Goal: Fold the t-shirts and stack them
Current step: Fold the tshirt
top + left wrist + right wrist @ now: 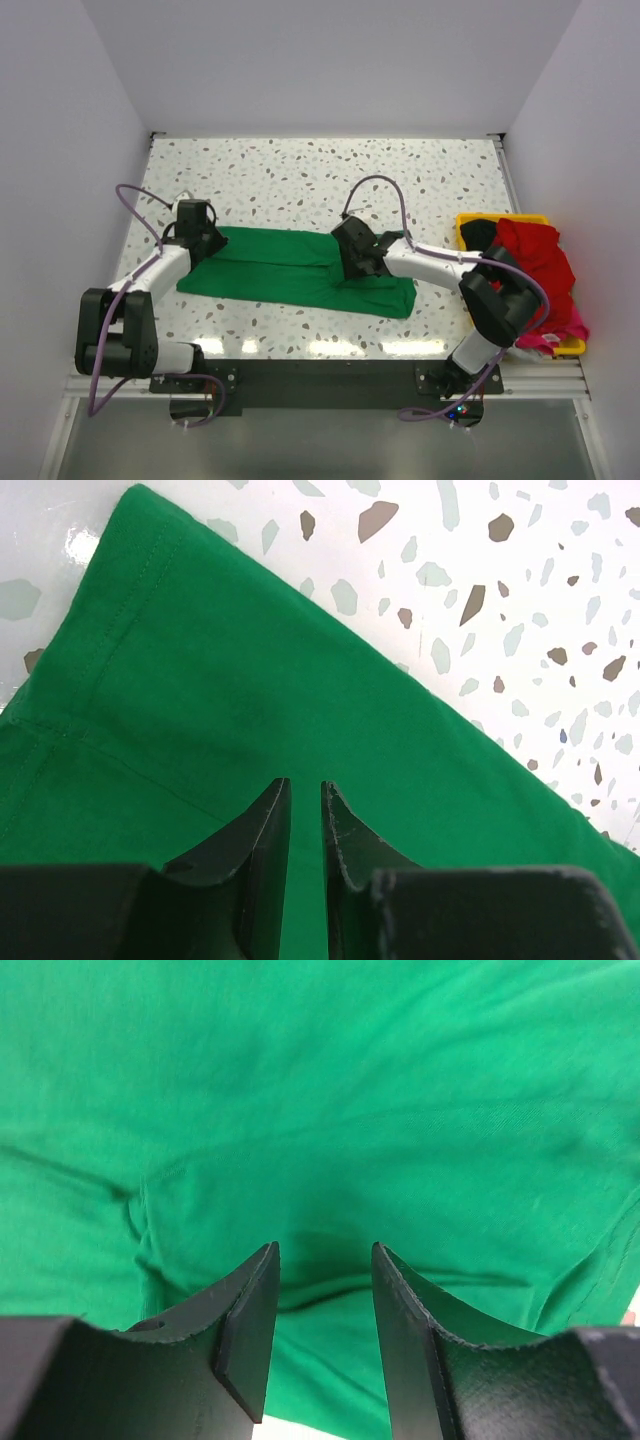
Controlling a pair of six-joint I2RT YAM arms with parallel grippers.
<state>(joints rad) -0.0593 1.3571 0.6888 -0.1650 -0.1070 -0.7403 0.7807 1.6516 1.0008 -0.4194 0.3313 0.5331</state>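
**Green shirt laid flat, both arms over it**

Green cotton fills the middle of the bench [300, 170]: the green t-shirt [280, 265] lies there as a long band, running from centre-left to just right of centre in the overhead view and angled slightly down to the right. A soft crease runs along its length.

The left fingers [203, 243] sit at the shirt's left end. In the left wrist view, those fingers [278, 798] stand a narrow slit apart. The cloth below them lies smooth, and I see nothing bunched or caught between them. A stitched hem runs down the left of that frame, and the speckled bench shows in the upper right.

The right fingers [352, 266] are over the right part of the shirt, near the middle of the overhead frame. Seen from the right wrist, these fingers [258, 1278] are plainly apart, gripping nothing. Green fabric fills the frame beneath them, with a small pucker of cloth left of centre.

At the right edge of the overhead picture stands a yellow bin [468, 221], well apart from the green shirt. A red t-shirt [530, 255] is heaped over it, something black [481, 234] shows at its upper left corner, and a bit of pink cloth [545, 341] shows at the lower edge.
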